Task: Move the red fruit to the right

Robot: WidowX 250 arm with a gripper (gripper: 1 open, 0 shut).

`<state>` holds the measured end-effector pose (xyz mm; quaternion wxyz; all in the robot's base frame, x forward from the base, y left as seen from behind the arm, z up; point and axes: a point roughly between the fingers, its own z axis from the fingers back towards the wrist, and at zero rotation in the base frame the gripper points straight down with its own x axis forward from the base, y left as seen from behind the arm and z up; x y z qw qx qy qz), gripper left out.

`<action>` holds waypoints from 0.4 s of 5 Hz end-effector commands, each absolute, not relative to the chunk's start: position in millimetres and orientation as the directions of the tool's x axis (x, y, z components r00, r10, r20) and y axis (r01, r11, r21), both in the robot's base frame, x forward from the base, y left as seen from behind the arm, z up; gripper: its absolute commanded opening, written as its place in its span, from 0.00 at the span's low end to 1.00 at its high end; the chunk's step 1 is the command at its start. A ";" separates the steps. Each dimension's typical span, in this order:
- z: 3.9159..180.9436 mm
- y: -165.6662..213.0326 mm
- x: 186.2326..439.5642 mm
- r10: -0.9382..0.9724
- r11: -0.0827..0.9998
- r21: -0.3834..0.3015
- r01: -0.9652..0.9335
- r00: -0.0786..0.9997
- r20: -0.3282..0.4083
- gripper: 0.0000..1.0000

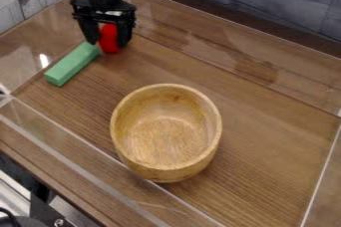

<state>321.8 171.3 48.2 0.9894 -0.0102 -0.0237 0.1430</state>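
- Wood-grain tabletop [266,102] with a clear acrylic wall around it; grey plank backdrop behind.
- Round light wooden bowl [166,131] sits front-centre, empty, well apart from the action.
- Black robot arm comes down at top left, wrist vertical, black two-finger gripper [106,40] pointing straight down at the table.
- Green rectangular block [71,63] lies flat, just beside the gripper on its left and a little nearer the camera.
- Small bright red strawberry-shaped toy fruit [111,38] is at far left of the table, between the fingers; leafy top hidden by the gripper.
- Jaws stand wide apart, straddling the fruit; no squeeze visible, nothing held.
- Step, by my read: grasp stage, positioned but not closed.
- Next move needs: close on the fruit, lift clear, carry right across the table, keep off the bowl rim.
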 end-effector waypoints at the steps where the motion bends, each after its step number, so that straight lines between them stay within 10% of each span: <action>1: 69.2 178.4 325.2 0.302 0.953 -0.014 -0.302 0.947 0.110 1.00; 2: 70.4 177.8 325.5 0.308 0.951 -0.014 -0.308 0.945 0.111 0.00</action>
